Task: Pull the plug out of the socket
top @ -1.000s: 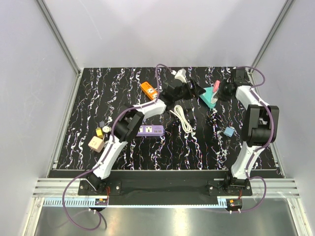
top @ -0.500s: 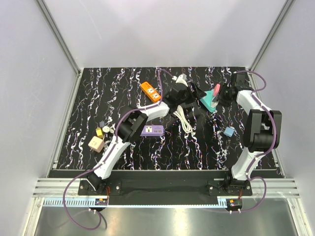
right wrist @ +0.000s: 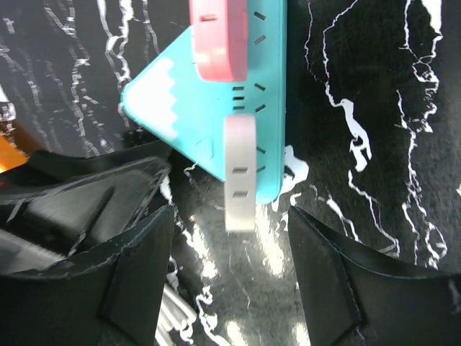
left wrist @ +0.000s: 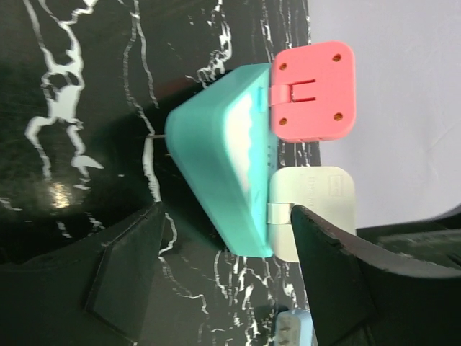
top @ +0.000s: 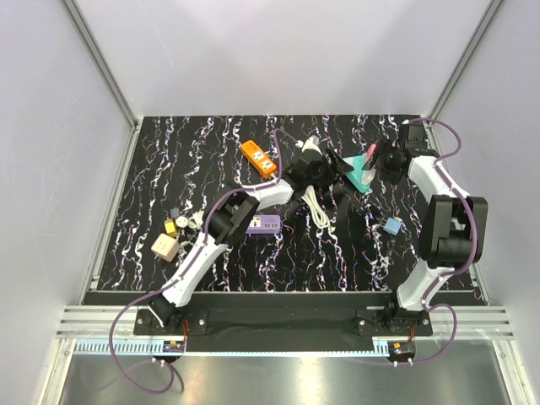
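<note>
A teal wedge-shaped socket (top: 361,175) lies on the black marbled table at the back right. Two plugs sit in it: a pink plug (left wrist: 313,90) and a white plug (left wrist: 310,209). My left gripper (left wrist: 230,267) is open at the socket's left end, its jaws on either side of the socket's near corner, one fingertip close beside the white plug. My right gripper (right wrist: 230,245) is open on the other side. The white plug (right wrist: 240,173) reaches down into the gap between its fingers without touching them, and the pink plug (right wrist: 220,40) sits further up the socket (right wrist: 209,101).
An orange power strip (top: 258,158) lies at the back, a purple one (top: 261,224) in the middle, and a coiled white cable (top: 315,202) to the right of them. A small blue adapter (top: 391,226) sits right of centre. A beige cube (top: 164,246) and small yellow pieces (top: 170,226) are at the left.
My right gripper has opened wide beside the plugs. The left arm has lowered toward the socket, its jaws narrowing a little.
</note>
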`<state>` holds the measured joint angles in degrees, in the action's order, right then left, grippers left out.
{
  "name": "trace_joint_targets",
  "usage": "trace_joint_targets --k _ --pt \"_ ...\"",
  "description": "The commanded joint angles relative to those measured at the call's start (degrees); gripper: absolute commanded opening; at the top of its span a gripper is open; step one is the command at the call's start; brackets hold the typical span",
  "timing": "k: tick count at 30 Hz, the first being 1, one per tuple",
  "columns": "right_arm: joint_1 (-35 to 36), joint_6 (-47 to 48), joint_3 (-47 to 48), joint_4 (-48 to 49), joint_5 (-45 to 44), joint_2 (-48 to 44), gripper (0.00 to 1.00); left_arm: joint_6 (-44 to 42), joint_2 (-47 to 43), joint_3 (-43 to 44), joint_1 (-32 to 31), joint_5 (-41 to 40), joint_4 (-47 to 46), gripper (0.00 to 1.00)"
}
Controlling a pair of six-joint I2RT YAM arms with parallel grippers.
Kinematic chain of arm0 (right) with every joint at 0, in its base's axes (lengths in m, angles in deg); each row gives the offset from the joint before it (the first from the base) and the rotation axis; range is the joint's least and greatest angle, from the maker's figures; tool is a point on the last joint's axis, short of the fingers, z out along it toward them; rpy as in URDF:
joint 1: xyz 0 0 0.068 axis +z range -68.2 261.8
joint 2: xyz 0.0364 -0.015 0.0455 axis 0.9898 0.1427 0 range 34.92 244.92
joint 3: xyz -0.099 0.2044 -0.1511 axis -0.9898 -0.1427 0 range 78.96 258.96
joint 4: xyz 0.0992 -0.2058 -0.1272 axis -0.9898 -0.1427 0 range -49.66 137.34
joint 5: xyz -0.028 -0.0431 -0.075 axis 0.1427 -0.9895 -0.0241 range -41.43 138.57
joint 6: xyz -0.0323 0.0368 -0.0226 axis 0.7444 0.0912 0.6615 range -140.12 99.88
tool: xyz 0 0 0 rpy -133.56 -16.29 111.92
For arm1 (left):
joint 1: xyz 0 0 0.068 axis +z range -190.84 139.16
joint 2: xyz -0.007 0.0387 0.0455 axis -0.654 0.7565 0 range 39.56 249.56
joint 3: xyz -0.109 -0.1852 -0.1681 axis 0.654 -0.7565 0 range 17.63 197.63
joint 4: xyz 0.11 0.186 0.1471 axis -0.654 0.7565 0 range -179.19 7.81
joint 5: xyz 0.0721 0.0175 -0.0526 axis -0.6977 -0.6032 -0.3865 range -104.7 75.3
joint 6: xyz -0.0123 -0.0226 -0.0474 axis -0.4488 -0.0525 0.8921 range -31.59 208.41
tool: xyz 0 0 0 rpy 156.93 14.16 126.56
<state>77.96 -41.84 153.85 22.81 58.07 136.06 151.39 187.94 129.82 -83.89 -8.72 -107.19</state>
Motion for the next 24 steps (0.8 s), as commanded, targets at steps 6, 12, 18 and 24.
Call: trace_joint_targets --k 6,12,18,24 --pt "0.4 -0.1 -1.0 0.0 -2.5 -6.7 0.72 5.3 3.5 4.6 -0.5 -0.3 -2.6 0.73" --pt "0.4 0.1 -1.2 0.0 -2.7 -7.3 0.72 8.3 5.3 5.5 -1.3 -1.5 -3.2 0.71" --pt "0.4 0.4 -1.2 -0.3 -2.7 -7.5 0.72 10.0 6.9 7.2 -2.5 -4.7 -3.3 0.70" --pt "0.4 -0.1 -0.9 -0.6 -1.9 -7.9 0.72 11.4 8.0 9.7 -3.0 -4.9 -0.3 0.68"
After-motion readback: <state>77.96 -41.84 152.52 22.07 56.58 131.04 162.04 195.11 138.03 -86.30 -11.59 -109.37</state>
